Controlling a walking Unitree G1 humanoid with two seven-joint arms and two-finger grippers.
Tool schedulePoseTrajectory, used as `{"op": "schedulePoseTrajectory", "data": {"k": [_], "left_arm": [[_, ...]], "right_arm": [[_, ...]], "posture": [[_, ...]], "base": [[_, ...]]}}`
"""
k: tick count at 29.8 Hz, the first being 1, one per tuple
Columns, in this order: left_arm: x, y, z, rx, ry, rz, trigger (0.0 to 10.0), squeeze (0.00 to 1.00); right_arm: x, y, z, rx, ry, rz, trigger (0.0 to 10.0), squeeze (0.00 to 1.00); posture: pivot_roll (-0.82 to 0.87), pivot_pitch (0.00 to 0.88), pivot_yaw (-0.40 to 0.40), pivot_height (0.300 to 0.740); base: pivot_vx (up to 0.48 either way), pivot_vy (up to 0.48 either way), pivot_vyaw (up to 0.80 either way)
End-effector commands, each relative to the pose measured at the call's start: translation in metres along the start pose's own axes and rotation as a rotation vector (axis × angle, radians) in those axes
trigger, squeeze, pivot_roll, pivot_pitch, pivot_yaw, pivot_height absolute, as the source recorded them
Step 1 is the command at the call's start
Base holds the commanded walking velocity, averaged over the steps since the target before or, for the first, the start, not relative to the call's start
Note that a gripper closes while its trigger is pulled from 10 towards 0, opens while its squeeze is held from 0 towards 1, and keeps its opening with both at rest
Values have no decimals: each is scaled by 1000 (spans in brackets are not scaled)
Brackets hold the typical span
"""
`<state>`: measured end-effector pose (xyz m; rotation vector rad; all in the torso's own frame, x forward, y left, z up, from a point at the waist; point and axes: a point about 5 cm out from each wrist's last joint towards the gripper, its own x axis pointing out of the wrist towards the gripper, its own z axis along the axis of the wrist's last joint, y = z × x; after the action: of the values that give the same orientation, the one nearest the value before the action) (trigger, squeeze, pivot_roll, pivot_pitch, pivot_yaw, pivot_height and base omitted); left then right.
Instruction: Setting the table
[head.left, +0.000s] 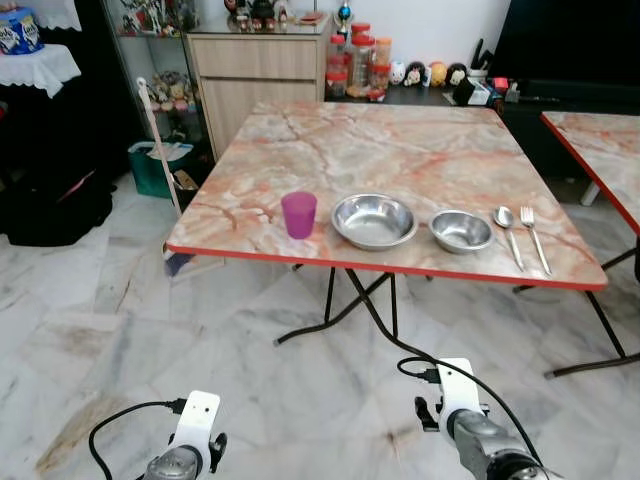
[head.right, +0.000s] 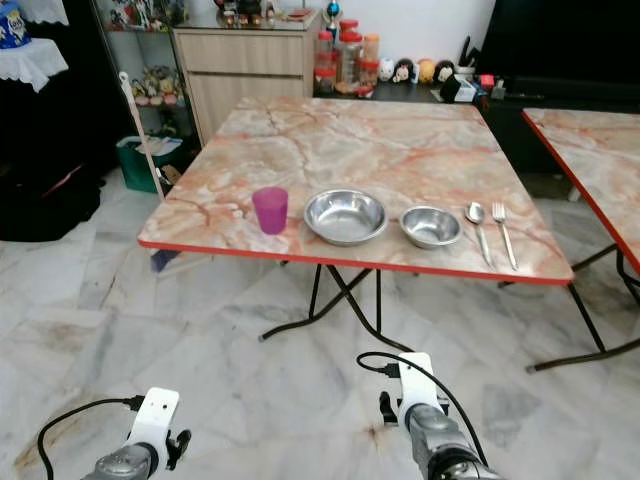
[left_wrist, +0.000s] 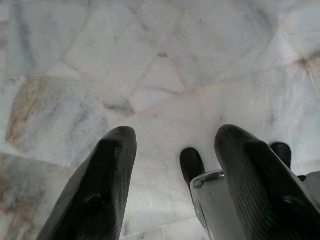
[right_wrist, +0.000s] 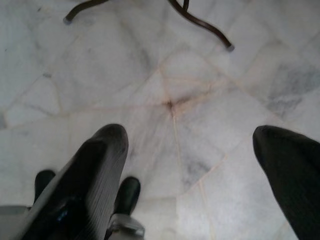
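Observation:
On the marble-patterned table (head.left: 400, 150), along its near edge, stand a purple cup (head.left: 298, 214), a large steel bowl (head.left: 374, 220), a small steel bowl (head.left: 461, 231), a spoon (head.left: 508, 230) and a fork (head.left: 534, 236), left to right. Both arms hang low in front of the table. My left gripper (left_wrist: 172, 175) is open over the floor, with nothing between its fingers (left_wrist: 100, 190). My right gripper (right_wrist: 192, 170) is open wide above the floor tiles, also holding nothing.
A second table (head.left: 600, 150) stands at the right. A wooden cabinet (head.left: 255, 70) with jars and figurines lines the back wall. Black folding legs (head.left: 360, 310) spread under the table. A green bin (head.left: 155, 165) and a stick lean at the left.

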<state>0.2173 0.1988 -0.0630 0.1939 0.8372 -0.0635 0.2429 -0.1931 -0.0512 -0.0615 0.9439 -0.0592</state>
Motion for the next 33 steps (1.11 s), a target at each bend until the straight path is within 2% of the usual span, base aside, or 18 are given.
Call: {"op": "schedulePoseTrajectory", "data": {"k": [1, 8, 16, 22, 28, 33], "left_arm": [[0, 3, 0, -20, -4, 12, 10000, 0], [0, 3, -1, -54, -4, 22, 10000, 0], [0, 2, -1, -57, -2, 23, 10000, 0], [-1, 2, -5, -90, 11, 28, 10000, 0], [-3, 4, -13, -78, 28, 27, 10000, 0], [-9, 7, -30, -87, 57, 7, 10000, 0]], "right_arm": [[0, 1, 9, 9, -30, 2, 10000, 0], [0, 2, 9, 7, -23, 14, 10000, 0], [0, 1, 9, 10, -25, 9, 10000, 0], [0, 2, 9, -49, -33, 28, 10000, 0], [0, 2, 0, -95, 26, 22, 10000, 0], [0, 7, -16, -77, 61, 21, 10000, 0]], "posture": [[1, 0, -17, 740], [-6, 0, -16, 740], [-2, 0, -17, 740], [-14, 0, -4, 740], [-17, 0, 8, 740], [-41, 2, 50, 740]], "base": [[0, 0, 0], [0, 0, -212], [247, 0, 0], [0, 0, 0], [0, 0, 0], [0, 0, 0]]}}
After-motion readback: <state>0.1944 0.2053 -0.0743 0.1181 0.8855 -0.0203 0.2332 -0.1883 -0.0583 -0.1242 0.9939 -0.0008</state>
